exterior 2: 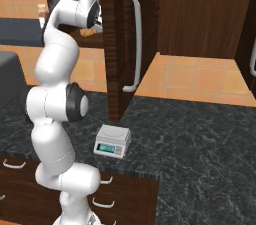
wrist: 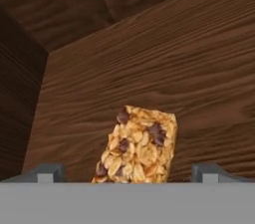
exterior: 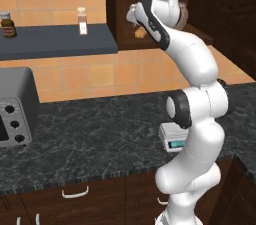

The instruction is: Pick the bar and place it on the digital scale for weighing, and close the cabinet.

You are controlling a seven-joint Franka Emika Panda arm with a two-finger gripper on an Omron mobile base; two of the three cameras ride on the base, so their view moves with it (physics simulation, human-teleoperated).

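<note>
Lying flat on the wooden shelf inside the cabinet [exterior 2: 112, 44], the bar [wrist: 137, 147] sat directly ahead of the gripper [wrist: 127, 173], centred between its two dark fingertips [wrist: 46, 172], which stood wide apart and released with nothing in them. Its long axis ran nearly straight away from the gripper, leaning slightly to one side, so the jaws bracketed its narrow width, and I judged a short advance along that axis would bring the pads to its long sides. The near end of the bar was cut off by the bottom of the hand view. It looked like a lumpy tan-orange granola slab of oats studded with dark chips. From the bar outward, the cabinet door with its long silver handle [exterior 2: 136, 39] stood open beside it, and the digital scale [exterior 2: 112, 141] waited on the dark counter well below the bar.
</note>
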